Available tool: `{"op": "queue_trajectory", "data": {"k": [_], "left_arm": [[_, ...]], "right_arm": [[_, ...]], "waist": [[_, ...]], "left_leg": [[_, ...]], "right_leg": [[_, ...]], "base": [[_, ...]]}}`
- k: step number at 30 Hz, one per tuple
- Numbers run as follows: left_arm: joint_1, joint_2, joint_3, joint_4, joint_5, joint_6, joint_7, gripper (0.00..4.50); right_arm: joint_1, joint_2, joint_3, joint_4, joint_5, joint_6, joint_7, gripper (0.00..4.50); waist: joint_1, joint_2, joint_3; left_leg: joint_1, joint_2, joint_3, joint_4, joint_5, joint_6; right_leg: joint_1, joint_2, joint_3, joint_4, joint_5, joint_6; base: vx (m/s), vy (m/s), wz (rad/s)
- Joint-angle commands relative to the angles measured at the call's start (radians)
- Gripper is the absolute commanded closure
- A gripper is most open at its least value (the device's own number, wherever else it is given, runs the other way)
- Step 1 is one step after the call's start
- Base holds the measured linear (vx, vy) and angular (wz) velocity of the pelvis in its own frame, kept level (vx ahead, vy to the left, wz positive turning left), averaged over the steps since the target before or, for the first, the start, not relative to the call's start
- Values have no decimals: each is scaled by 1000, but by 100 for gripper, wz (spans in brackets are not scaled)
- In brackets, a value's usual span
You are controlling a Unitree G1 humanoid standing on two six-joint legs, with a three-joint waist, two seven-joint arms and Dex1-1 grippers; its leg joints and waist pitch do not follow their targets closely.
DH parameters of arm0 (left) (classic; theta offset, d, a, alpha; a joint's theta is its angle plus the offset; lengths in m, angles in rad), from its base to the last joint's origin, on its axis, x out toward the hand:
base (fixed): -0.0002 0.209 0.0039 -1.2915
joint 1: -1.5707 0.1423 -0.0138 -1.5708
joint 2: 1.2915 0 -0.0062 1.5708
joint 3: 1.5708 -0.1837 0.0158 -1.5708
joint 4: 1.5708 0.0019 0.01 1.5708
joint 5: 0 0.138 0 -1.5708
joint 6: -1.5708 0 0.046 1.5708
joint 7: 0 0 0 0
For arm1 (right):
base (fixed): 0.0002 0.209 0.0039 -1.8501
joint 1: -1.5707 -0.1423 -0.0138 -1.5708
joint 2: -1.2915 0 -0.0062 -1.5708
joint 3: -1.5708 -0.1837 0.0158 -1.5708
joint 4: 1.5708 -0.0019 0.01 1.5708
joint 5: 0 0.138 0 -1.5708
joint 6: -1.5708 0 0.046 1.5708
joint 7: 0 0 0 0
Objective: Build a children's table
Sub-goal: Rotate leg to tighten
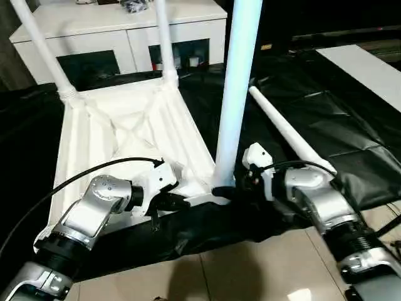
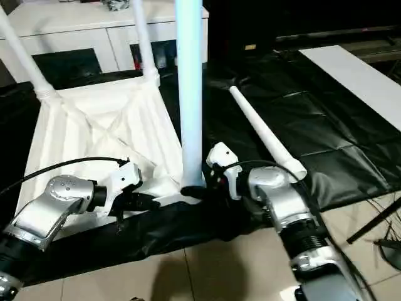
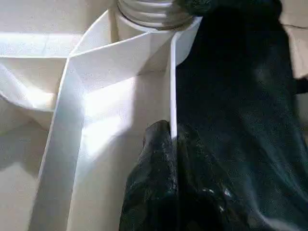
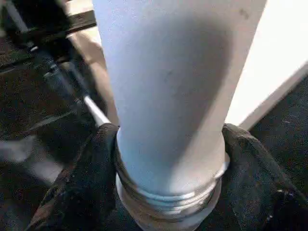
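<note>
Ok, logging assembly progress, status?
Left gripper shut on tabletop rim. Right gripper around upright leg base. Last leg loose on black cover.

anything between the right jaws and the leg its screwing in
Nothing visible: the right gripper has its fingers on either side of the upright leg, low at its threaded base, over the tabletop corner socket.

smooth white moulded plastic rectangular tabletop, semi-glossy white tapered plastic legs, wrinkled shiny black sheet table cover, brushed silver metal forearms, glossy beige floor tiles
</note>
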Motion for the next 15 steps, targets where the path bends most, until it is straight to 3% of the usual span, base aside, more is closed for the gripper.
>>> {"op": "queue_trajectory", "data": {"k": [1,4,8,12,15], "left_arm": [[-45,-72,50,38,-6,27,120,450],[-64,-119,73,68,-8,60,194,450],[-94,-203,109,116,-4,111,325,450],[-127,-305,145,182,11,134,489,450],[-137,-362,147,213,36,128,570,450]], "right_arm": [[-5,73,-68,41,-7,55,-233,178],[1,131,-109,61,-6,83,-379,178],[-7,214,-177,129,-18,108,-637,178],[-37,306,-241,221,-5,70,-854,178],[-73,359,-254,280,-21,18,-951,178]], "waist": [[-3,-12,-67],[-11,-11,-68],[-19,-7,-66],[-21,-2,-64],[-23,-1,-62]], "left_leg": [[13,25,-3,-68,-23,86],[14,24,-4,-71,-52,51],[14,21,-3,-73,-65,38],[17,21,-5,-78,-115,22],[21,21,-5,-83,-153,6]], "right_leg": [[60,-42,36,-57,38,-291],[61,-44,37,-61,6,-275],[58,-42,37,-66,10,-271],[59,-42,36,-73,-33,-258],[57,-44,37,-82,-82,-241]], "base": [[0,0,0],[0,0,0],[0,0,0],[0,0,0],[0,0,0]]}}
